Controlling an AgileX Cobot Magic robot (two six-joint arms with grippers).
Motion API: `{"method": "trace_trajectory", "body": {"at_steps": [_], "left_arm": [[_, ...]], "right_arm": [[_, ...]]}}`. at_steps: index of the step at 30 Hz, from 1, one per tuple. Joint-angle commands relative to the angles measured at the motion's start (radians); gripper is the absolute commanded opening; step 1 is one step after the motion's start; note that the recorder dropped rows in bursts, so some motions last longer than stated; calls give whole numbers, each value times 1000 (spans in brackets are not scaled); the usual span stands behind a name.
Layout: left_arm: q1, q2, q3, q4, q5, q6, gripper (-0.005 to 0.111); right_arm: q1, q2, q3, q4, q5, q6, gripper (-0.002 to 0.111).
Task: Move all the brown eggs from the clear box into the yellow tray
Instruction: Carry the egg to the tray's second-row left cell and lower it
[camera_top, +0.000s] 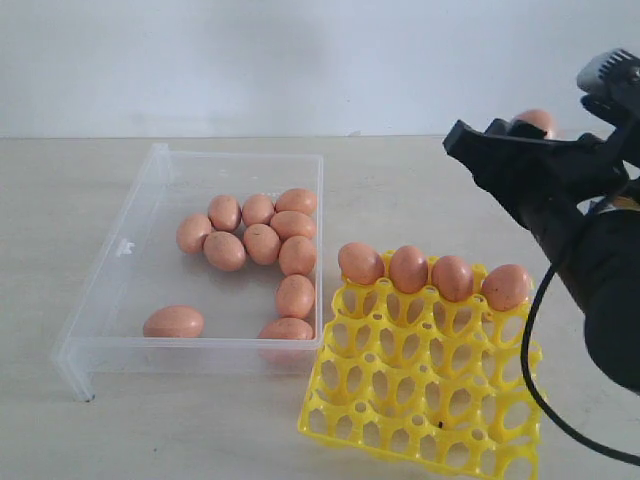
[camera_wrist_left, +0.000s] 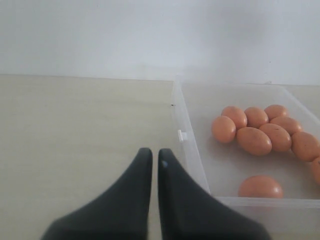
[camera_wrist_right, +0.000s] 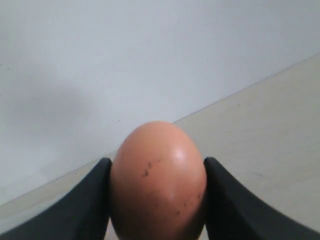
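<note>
I count eleven eggs (camera_top: 262, 243) in the clear box (camera_top: 140, 262) and four in the yellow tray (camera_top: 420, 402). My right claw (camera_wrist_right: 156, 166) grasps one more egg (camera_wrist_right: 157, 185); the left claw (camera_wrist_left: 155, 156) is clenched

Light here is bright, soft and even, seemingly from overhead. The wall (camera_top: 250, 60) behind the clear box (camera_top: 105, 285) is nearly blown out to flat white. Shadows are faint: a pale smudge under the clear box's near rim, and light ones under the brown eggs (camera_top: 262, 243) inside it and the yellow tray (camera_top: 330, 350) beside it. The eggs have a soft sheen, no harsh glare.

The exterior view is a bit mushy, and the black arm (camera_top: 600, 290) beyond the tray is crushed to a silhouette. The left gripper (camera_wrist_left: 154, 151) by the clear box looks hazy and out of focus. The right gripper (camera_wrist_right: 156, 162) has fuzzy-edged fingers (camera_wrist_right: 80, 205), but the brown egg (camera_wrist_right: 157, 190) pinched between them is fairly sharp, specks and a broad highlight showing.
</note>
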Motion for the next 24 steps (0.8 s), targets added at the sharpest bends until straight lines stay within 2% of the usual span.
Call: {"method": "trace_trajectory", "body": {"at_steps": [1, 6, 9, 12, 17, 24], "left_arm": [[3, -2, 3, -3, -6, 2, 4], [3, -2, 3, -3, -6, 2, 4], [3, -2, 3, -3, -6, 2, 4], [3, -2, 3, -3, -6, 2, 4], [3, -2, 3, -3, -6, 2, 4], [3, -2, 3, -3, -6, 2, 4]], "right_arm": [[-140, -8, 26, -438, 111, 427, 0], [-427, 39, 3, -1248, -69, 966, 0], [-562, 82, -63, -1671, -104, 1135, 0], [-629, 119, -144, -1992, -108, 1244, 0], [-631, 164, -226, -2322, -166, 1315, 0], [-625, 203, -244, -2355, -157, 1307, 0]]}}
